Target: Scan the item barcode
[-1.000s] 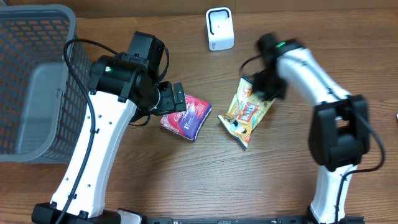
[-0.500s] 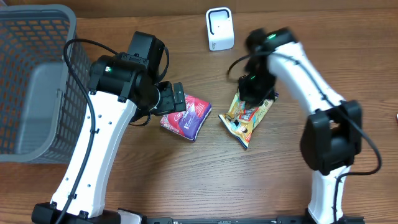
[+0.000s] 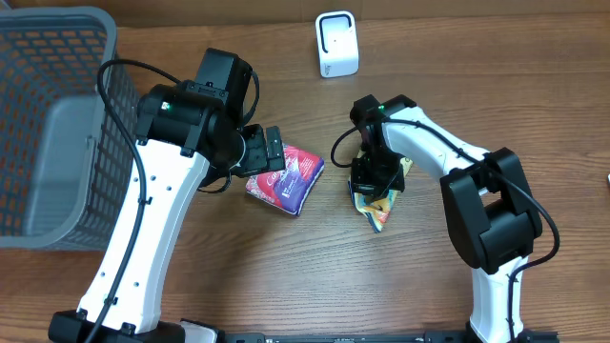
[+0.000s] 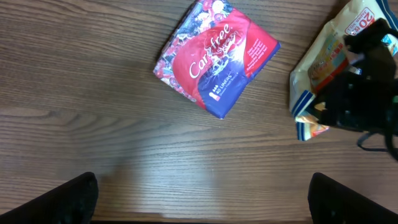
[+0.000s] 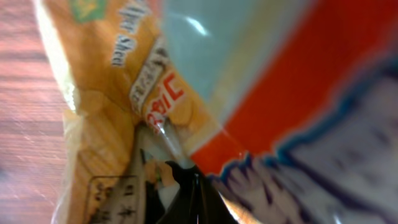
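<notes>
Overhead, the right tool [image 3: 374,177] is bent down onto the yellow-orange foil snack bag [image 3: 380,202]. The bag lies on the brown wooden tabletop [image 3: 315,276] right of centre, well apart from the small white box scanner [image 3: 336,45] at the far edge. The bag's barcode must face that scanner, so my guess is this low reach is to take it up. The left tool [image 3: 271,151] hangs just beside the red-and-purple plastic packet of pads [image 3: 286,179], spread wide and empty. A grey mesh basket [image 3: 57,67] stands at the left.

Left wrist: the spread fingertips frame the bottom corners, nothing between them but wood. The packet [image 4: 214,59] lies flat, apart from the snack bag [image 4: 317,68] at the right edge, which the dark right tool [image 4: 360,93] partly covers.

Right wrist: bag print fills the frame, pressed close to the lens. At the bottom the dark fingers [image 5: 189,199] meet tightly on the foil — shut and pressing on the bag, as far as I can judge. No barcode shows here.
</notes>
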{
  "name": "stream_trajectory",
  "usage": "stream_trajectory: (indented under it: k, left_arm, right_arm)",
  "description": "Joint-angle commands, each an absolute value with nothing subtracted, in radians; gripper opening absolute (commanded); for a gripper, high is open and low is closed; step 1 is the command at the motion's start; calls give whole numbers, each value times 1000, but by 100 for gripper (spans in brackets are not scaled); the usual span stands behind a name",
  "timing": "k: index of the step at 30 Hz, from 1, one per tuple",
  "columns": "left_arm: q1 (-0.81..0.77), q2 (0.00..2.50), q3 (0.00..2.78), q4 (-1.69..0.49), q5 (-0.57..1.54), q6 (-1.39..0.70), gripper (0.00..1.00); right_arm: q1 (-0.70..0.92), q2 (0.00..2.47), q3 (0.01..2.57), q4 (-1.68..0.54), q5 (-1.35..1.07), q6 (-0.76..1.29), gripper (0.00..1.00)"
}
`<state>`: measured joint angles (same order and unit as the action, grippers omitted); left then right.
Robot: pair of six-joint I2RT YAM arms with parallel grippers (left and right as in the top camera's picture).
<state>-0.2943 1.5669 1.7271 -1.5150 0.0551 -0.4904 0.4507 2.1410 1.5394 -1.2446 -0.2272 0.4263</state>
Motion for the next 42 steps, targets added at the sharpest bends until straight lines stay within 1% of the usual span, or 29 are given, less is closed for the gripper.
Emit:
stream_trajectory:
  k: [1, 5, 8, 11, 14, 15, 18, 21, 24, 28, 31, 33, 35, 39, 42]
  left_arm:
    - [-295, 1556, 1741, -1514, 48, -475, 100]
    - [-295, 1556, 1741, -1514, 48, -475, 100]
    - [-295, 1556, 1741, -1514, 48, -475, 100]
    - [-295, 1556, 1741, -1514, 48, -475, 100]
    - [-295, 1556, 1741, -1514, 48, -475, 100]
    - [-295, 1556, 1741, -1514, 48, -475, 100]
    - [-295, 1556, 1741, -1514, 48, -475, 100]
    - [-295, 1556, 1741, -1514, 48, -475, 100]
    - [-295, 1556, 1741, -1514, 48, -475, 100]
    - [-295, 1556, 1741, -1513, 48, -475, 100]
    - [-295, 1556, 1741, -1514, 48, -475, 100]
    - [-295, 1556, 1741, -1514, 48, -475, 100]
    - [-295, 1556, 1741, -1514, 48, -475, 100]
    - [-295, 1556, 1741, -1514, 48, -475, 100]
    - [-295, 1556, 1741, -1514, 48, -475, 100]
  right_arm:
    - [414, 2130, 1671, -1355, -193, 400, 4]
    - [387, 2128, 1868, -1482, -120, 385, 4]
    - [368, 2128, 1912, -1482, -86, 394, 4]
    - [365, 2138, 1845, -1411, -86, 397, 4]
    - [365, 2138, 1708, -1250, -86, 402, 4]
    - [364, 2138, 1650, -1198, -73, 435, 4]
    - [363, 2139, 1567, -1143, -69, 458, 4]
    - [364, 2135, 1563, -1153, -75, 456, 4]
    - [359, 2127, 1635, -1226, -76, 445, 4]
    - [345, 2122, 1850, -1466, -76, 408, 4]
    - [353, 2122, 1891, -1596, -75, 342, 4]
    - [366, 2122, 1839, -1626, -75, 340, 4]
    - [377, 2122, 1765, -1589, -75, 350, 4]
    - [391, 2122, 1619, -1475, -93, 378, 4]
    - [393, 2122, 1513, -1356, -181, 377, 4]
